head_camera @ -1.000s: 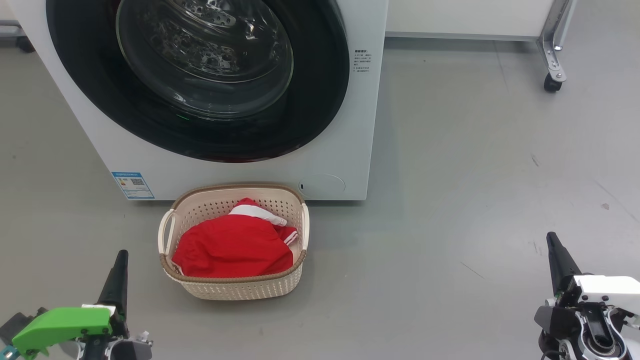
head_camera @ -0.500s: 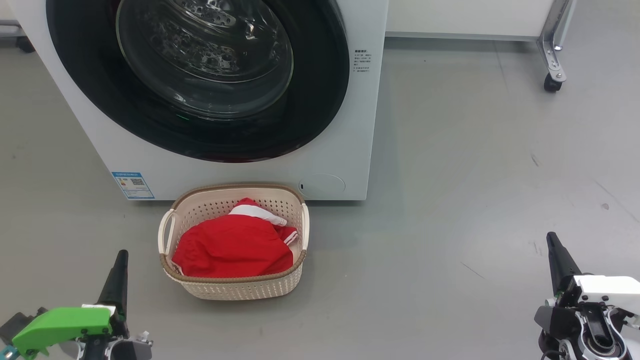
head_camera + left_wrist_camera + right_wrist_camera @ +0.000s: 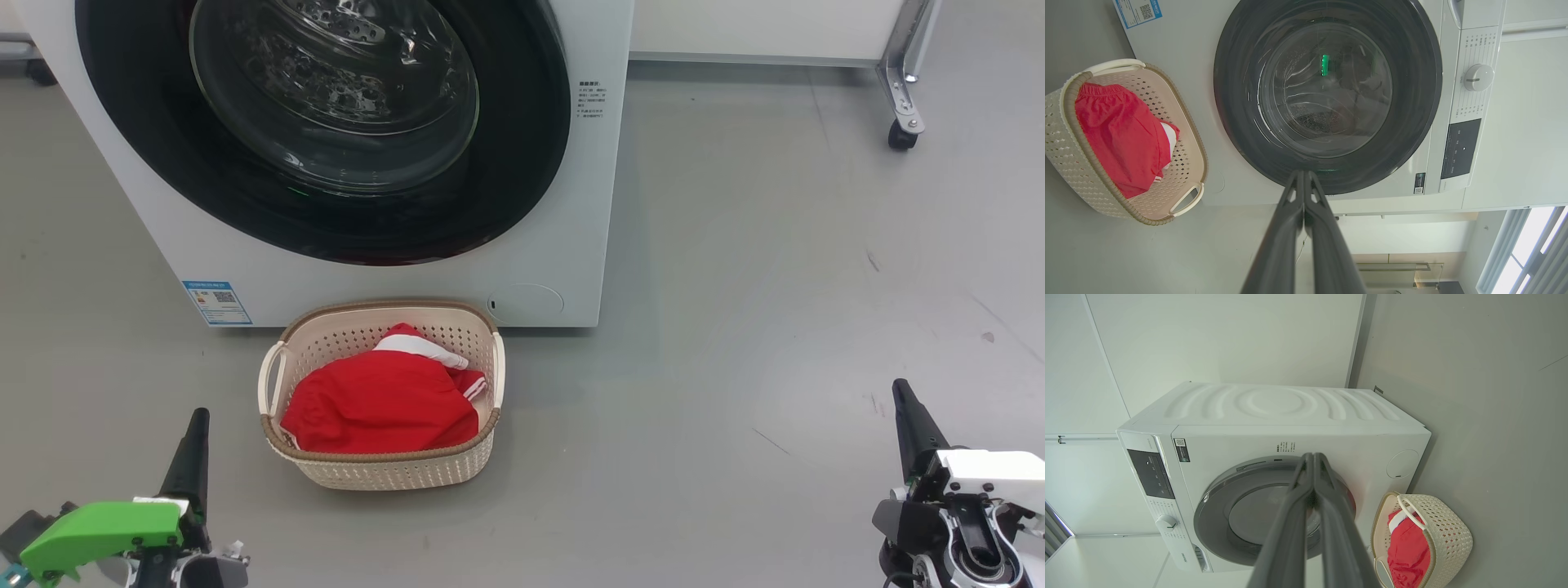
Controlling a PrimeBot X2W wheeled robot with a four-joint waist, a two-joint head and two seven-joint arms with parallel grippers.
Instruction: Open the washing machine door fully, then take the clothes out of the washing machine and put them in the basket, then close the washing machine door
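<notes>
The white washing machine (image 3: 563, 245) stands ahead with its round black-ringed washing machine door (image 3: 326, 131) flat against its front. On the floor before it sits the cream basket (image 3: 384, 472), holding the red clothes (image 3: 384, 404) with white trim. My left gripper (image 3: 197, 416) is low at the left, shut and empty, well short of the basket. My right gripper (image 3: 900, 388) is low at the right, also shut and empty. In the left wrist view the shut fingers (image 3: 1290, 228) point at the door (image 3: 1327, 94), with the basket (image 3: 1057, 122) at the left. The right wrist view shows the machine (image 3: 1274, 404) and basket (image 3: 1449, 531).
Grey floor spreads around the machine. A white cabinet on a metal leg with a black caster (image 3: 901, 135) stands at the back right. A blue label sticker (image 3: 217, 302) marks the machine's lower left front. The control panel and dial (image 3: 1478, 77) appear in the left wrist view.
</notes>
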